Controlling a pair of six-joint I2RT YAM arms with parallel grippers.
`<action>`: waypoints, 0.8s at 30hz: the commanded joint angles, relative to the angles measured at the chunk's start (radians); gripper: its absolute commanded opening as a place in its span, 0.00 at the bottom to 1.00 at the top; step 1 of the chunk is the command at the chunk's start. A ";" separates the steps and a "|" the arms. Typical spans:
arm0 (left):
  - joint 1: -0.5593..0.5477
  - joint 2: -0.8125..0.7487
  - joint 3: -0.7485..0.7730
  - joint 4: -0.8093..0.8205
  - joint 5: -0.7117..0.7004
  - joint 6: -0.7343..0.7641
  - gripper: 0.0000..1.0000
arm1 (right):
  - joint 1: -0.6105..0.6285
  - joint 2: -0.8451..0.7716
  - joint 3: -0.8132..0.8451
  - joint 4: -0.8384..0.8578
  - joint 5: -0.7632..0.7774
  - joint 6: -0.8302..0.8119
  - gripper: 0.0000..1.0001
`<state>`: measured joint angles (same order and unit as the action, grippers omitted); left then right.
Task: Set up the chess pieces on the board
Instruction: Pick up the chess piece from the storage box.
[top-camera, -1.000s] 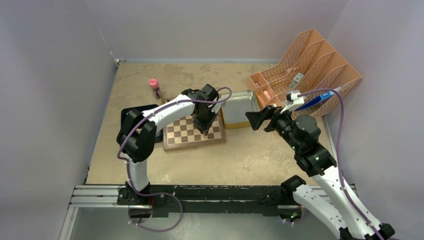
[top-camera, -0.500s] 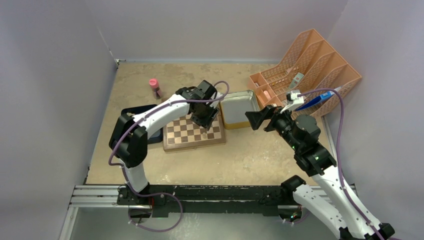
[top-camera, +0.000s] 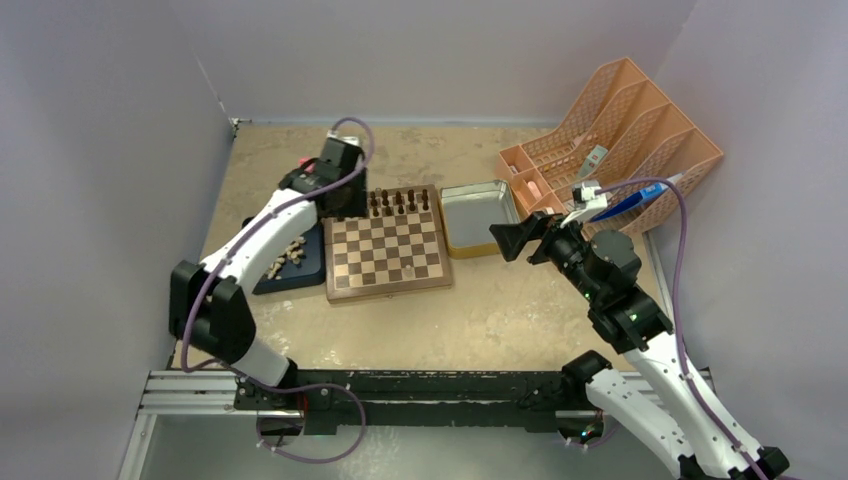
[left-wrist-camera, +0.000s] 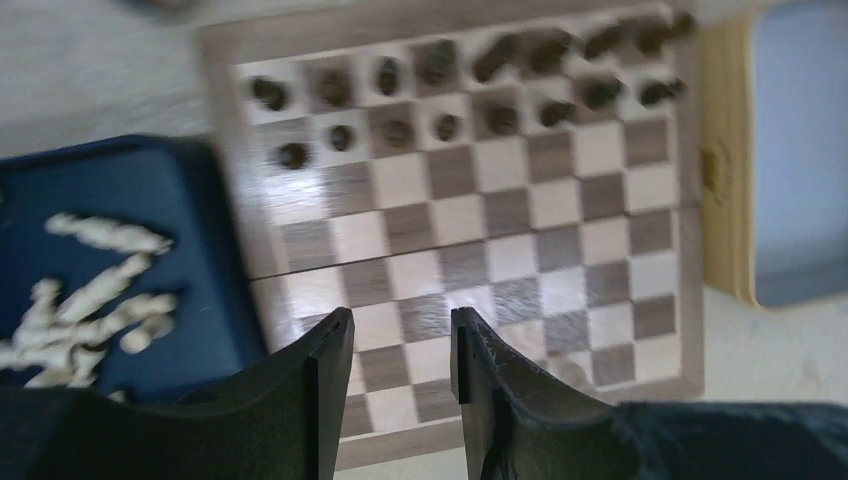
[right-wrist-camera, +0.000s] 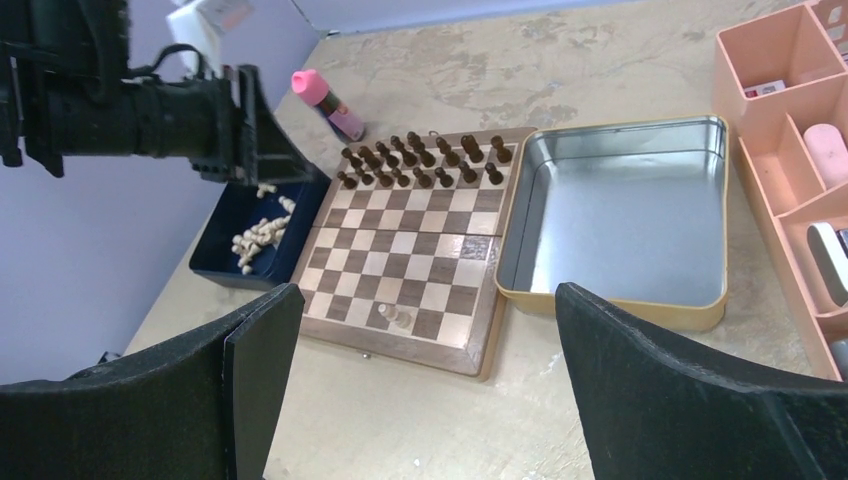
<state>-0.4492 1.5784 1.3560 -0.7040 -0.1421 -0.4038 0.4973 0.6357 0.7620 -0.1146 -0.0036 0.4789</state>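
The board (top-camera: 387, 262) lies mid-table. Dark brown chess pieces (top-camera: 400, 203) stand in two rows along its far edge, also in the left wrist view (left-wrist-camera: 470, 95) and the right wrist view (right-wrist-camera: 420, 165). One pale piece (right-wrist-camera: 398, 318) stands alone near the board's front edge. Several pale pieces (top-camera: 291, 255) lie in the dark blue tray (top-camera: 300, 277) left of the board. My left gripper (top-camera: 345, 198) hangs open and empty above the board's far left corner; its jaws (left-wrist-camera: 400, 330) hold nothing. My right gripper (top-camera: 513, 241) is wide open and empty (right-wrist-camera: 425, 295), right of the board.
An empty metal tin (top-camera: 478, 213) sits against the board's right side. A pink-capped bottle (right-wrist-camera: 325, 100) stands behind the board's far left corner. Orange file racks and an organiser (top-camera: 610, 135) fill the far right. Walls close in left, back and right.
My left gripper has swung from low over the board's right half up and to the far left, toward the tray. The dark rows are uncovered. The right arm has not moved.
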 joint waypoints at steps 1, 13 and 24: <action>0.088 -0.124 -0.064 0.085 -0.157 -0.124 0.40 | 0.003 -0.014 -0.004 0.050 -0.027 0.013 0.99; 0.498 -0.165 -0.154 0.007 -0.056 -0.436 0.37 | 0.003 0.005 0.008 0.047 -0.031 0.020 0.99; 0.573 -0.082 -0.195 -0.107 -0.105 -0.561 0.37 | 0.003 0.008 -0.005 0.061 -0.044 0.015 0.99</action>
<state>0.1177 1.4578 1.1793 -0.7757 -0.2260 -0.9077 0.4973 0.6434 0.7296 -0.0990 -0.0238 0.5011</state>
